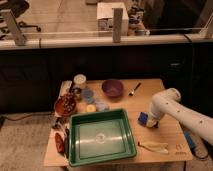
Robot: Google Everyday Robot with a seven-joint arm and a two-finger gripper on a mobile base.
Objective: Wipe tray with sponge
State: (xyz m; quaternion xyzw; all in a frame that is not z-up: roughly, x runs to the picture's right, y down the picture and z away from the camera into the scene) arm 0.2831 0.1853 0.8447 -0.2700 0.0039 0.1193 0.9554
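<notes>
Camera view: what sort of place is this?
Likely an office or lab test area: a small wooden table holding a green tray, a glass partition behind, and a white robot arm whose tool sits at the blue sponge.

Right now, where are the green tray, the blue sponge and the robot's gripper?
tray (102, 139): camera view, on its bare green floor.
sponge (143, 118): camera view, on its blue top, beside the tray.
gripper (151, 122): camera view, on its tip, low by the sponge.
</notes>
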